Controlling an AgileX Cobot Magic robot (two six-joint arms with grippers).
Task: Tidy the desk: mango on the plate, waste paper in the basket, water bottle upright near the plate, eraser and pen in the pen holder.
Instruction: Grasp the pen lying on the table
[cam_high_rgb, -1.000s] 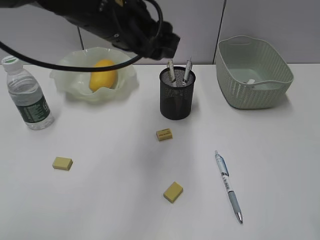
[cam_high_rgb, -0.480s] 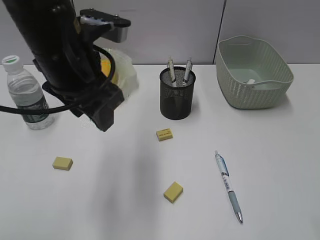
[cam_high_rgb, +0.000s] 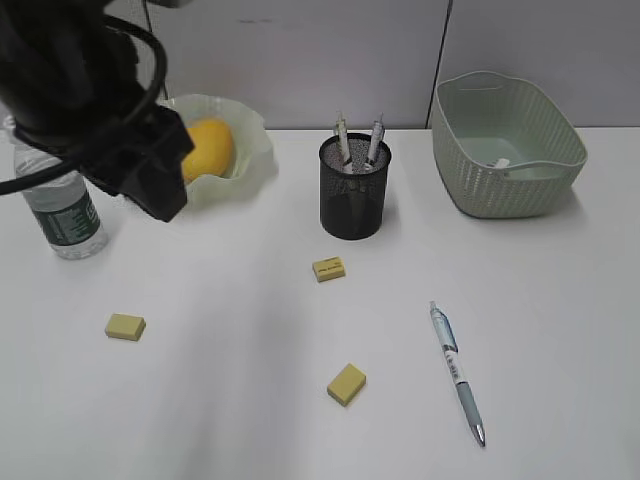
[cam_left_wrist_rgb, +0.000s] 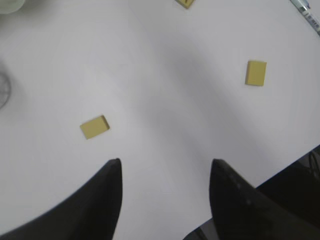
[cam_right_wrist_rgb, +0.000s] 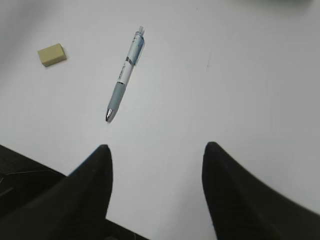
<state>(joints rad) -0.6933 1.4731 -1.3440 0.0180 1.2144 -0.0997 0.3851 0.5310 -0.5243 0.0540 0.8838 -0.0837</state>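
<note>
Three erasers (cam_high_rgb: 125, 326) and pen (cam_high_rgb: 456, 371) left on surface (cam_high_rgb: 250, 420). Left gripper (cam_left_wrist_rgb: 165, 167) fingers apart, empty; right gripper (cam_right_wrist_rgb: 156, 152) likewise. Next, likely: withdraw left arm.

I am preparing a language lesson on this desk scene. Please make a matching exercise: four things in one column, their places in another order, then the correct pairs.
Things:
1. mango
2. water bottle
3. loose pen
4. waste paper

Places:
A. lying flat on the desk
B. inside the basket
C. in the plate
D. upright, left of the plate

Pairs: 1-C, 2-D, 3-A, 4-B
</note>
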